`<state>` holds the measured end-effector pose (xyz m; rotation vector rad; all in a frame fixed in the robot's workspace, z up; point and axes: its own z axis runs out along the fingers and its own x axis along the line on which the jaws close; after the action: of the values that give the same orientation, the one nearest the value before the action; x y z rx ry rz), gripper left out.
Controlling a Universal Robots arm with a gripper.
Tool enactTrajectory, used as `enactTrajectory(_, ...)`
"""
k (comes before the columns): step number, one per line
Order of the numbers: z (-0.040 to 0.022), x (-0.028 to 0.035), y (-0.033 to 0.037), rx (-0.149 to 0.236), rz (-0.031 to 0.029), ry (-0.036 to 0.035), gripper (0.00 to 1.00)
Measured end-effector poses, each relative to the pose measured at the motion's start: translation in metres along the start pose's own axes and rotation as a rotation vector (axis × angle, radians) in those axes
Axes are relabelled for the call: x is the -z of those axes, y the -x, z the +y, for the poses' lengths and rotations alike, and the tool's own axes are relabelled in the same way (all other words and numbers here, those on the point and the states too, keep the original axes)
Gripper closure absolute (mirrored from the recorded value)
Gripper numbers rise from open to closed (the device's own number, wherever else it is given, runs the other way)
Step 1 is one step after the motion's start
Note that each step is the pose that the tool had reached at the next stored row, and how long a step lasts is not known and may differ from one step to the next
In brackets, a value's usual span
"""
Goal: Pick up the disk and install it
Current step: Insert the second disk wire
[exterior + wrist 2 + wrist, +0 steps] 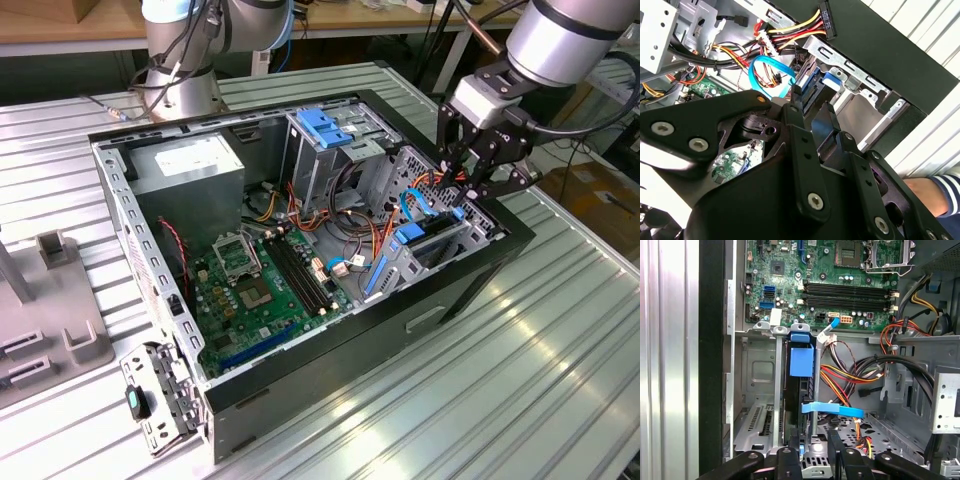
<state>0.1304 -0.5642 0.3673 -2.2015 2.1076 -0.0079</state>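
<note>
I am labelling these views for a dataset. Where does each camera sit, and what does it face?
Exterior view: off the arm, looking down at the open black computer case; arm and pincer show.
First wrist view: looks into the drive bay at the blue-framed black disk.
Second wrist view: past black pincer links.
Both wrist views share the disk's blue frame.

Disk standing on edge inside a metal bay at the computer case's front corner, toward the exterior view's right. Dark body edged by a blue plastic carrier frame, with a blue tab at its end in the first wrist view. Seated between grey bay walls, blue rail showing in the second wrist view.
</note>
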Motion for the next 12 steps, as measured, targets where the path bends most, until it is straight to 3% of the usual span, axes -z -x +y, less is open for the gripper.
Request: enactTrajectory(12, -0.0005, -0.0001, 0.0031, 0.003, 0.0000, 0.0002, 0.64)
